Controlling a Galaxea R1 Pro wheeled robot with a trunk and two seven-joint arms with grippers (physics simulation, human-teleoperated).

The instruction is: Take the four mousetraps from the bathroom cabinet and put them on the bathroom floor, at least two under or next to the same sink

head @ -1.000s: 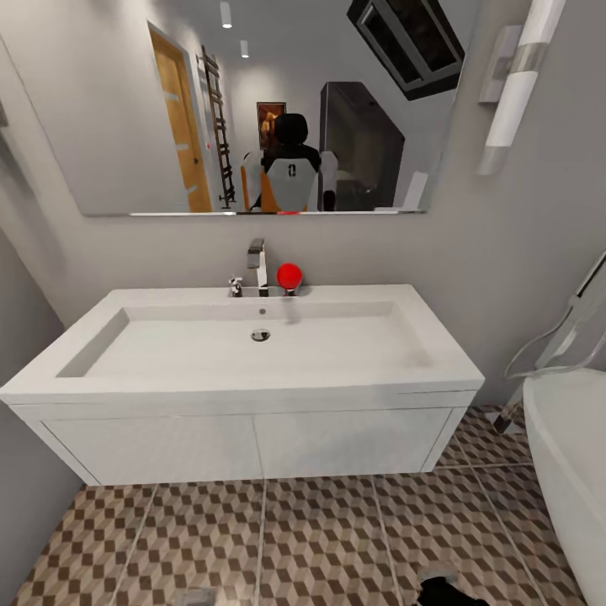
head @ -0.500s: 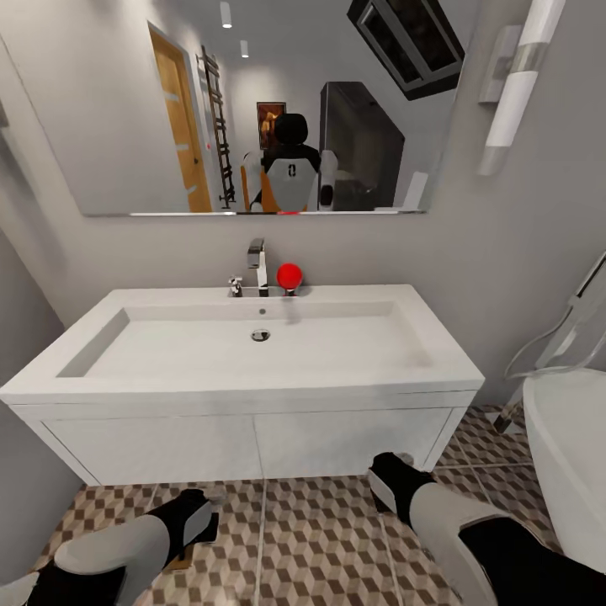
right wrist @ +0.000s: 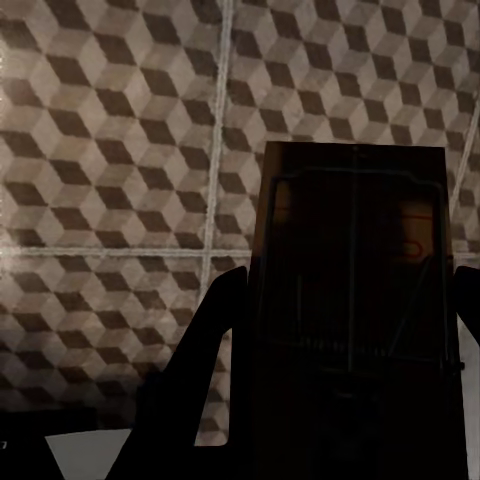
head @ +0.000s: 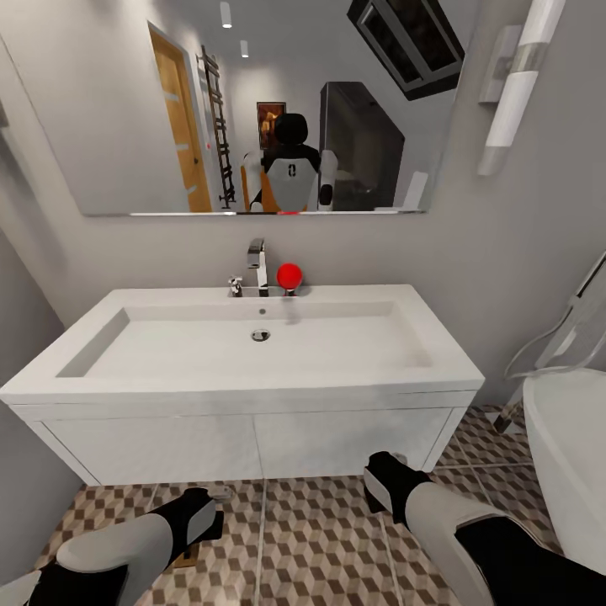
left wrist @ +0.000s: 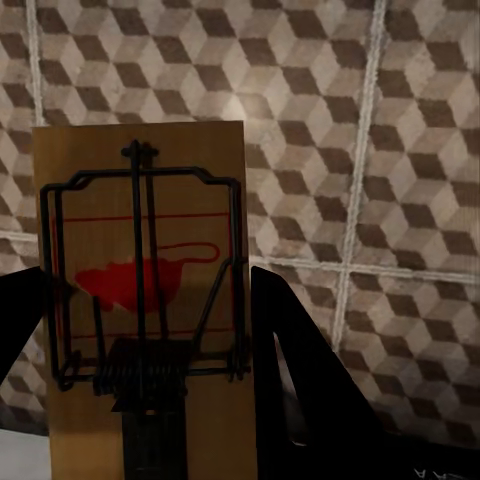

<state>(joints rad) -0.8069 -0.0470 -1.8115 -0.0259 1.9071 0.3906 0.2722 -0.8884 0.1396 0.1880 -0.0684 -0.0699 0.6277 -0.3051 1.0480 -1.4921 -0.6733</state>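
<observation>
The white sink (head: 252, 370) hangs on the wall straight ahead over its two-panel vanity (head: 252, 446), with a chrome faucet (head: 257, 265) at the back. Cube-patterned bathroom floor (head: 320, 539) spreads below it. My left gripper (head: 206, 513) hovers low over the tiles before the vanity's left panel, shut on a tan mousetrap (left wrist: 140, 300) with a red mouse print and wire bar. My right gripper (head: 379, 475) hangs near the vanity's right panel, shut on a second mousetrap (right wrist: 355, 320), which looks dark in shadow. Both wrist views look down on the tiled floor (left wrist: 380, 130).
A white bathtub (head: 572, 454) curves in at the right, with a hose (head: 547, 349) above its rim. A grey wall (head: 25, 471) closes the left side. A red ball (head: 289, 274) sits beside the faucet. A mirror (head: 252, 109) spans the wall above the sink.
Both arms have come up into the head view from its bottom edge, and over the last half second the grippers have edged slightly further toward the vanity.
</observation>
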